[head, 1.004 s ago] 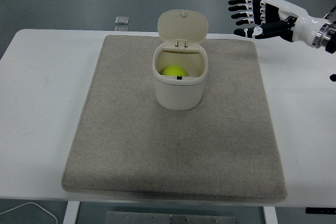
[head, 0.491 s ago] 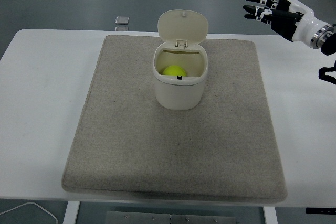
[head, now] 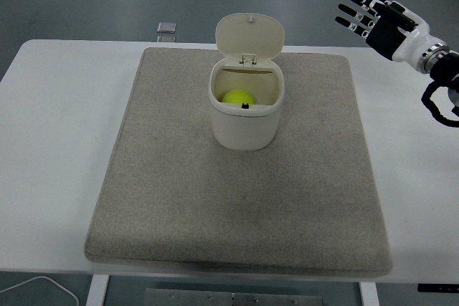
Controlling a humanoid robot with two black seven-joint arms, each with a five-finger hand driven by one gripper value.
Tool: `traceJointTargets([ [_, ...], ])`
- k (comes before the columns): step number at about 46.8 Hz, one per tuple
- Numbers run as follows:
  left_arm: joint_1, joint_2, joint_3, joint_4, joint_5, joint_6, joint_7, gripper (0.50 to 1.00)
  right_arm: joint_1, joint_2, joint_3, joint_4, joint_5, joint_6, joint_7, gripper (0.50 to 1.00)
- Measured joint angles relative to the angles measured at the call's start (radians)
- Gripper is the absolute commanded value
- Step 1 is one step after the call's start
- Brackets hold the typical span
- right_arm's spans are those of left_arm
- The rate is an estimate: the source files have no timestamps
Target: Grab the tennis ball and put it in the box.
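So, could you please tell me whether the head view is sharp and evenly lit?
Head view: soft, even light; the box, tennis ball and mat are sharp, with faint shadows and no glare; the right hand looks slightly soft.

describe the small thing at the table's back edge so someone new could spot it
Start at the white table and the grey mat covering its middle. Just beyond the mat's far left corner lies a small flat grey square object. It alone sits off the mat, left of the box's raised lid.
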Motion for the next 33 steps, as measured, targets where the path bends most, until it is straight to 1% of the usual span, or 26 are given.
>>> traceJointTargets([
  [4, 0.0, 0.0, 0.0, 0.0, 0.0, 0.0, 0.0, 0.996, -0.018, 0.026, 0.018, -0.023, 0.0, -0.004, 0.003, 0.864],
  [5, 0.0, 0.0, 0.0, 0.0, 0.0, 0.0, 0.0, 0.996, -0.021, 0.031, 0.021, -0.031, 0.0, -0.004, 0.005, 0.876],
  [6, 0.0, 0.0, 0.0, 0.0, 0.0, 0.0, 0.0, 0.996, -0.024, 0.037, 0.023, -0.04, -0.001, -0.004, 0.008, 0.915],
  [7, 0.0, 0.0, 0.0, 0.0, 0.0, 0.0, 0.0, 0.996, -0.026, 0.041, 0.023, -0.048, -0.003, -0.004, 0.009, 0.927],
  [13, -0.001, 0.0, 0.0, 0.0, 0.0, 0.0, 0.0, 0.996, -0.029, 0.048, 0.023, -0.077, -0.018, 0.001, 0.01, 0.928],
  [25, 0.0, 0.0, 0.0, 0.0, 0.0, 0.0, 0.0, 0.996, -0.032, 0.041, 0.023, -0.078, -0.02, 0.003, 0.01, 0.928],
  [33, 0.0, 0.0, 0.0, 0.0, 0.0, 0.0, 0.0, 0.996, -0.037, 0.05, 0.022, -0.078, -0.02, 0.005, 0.01, 0.928],
])
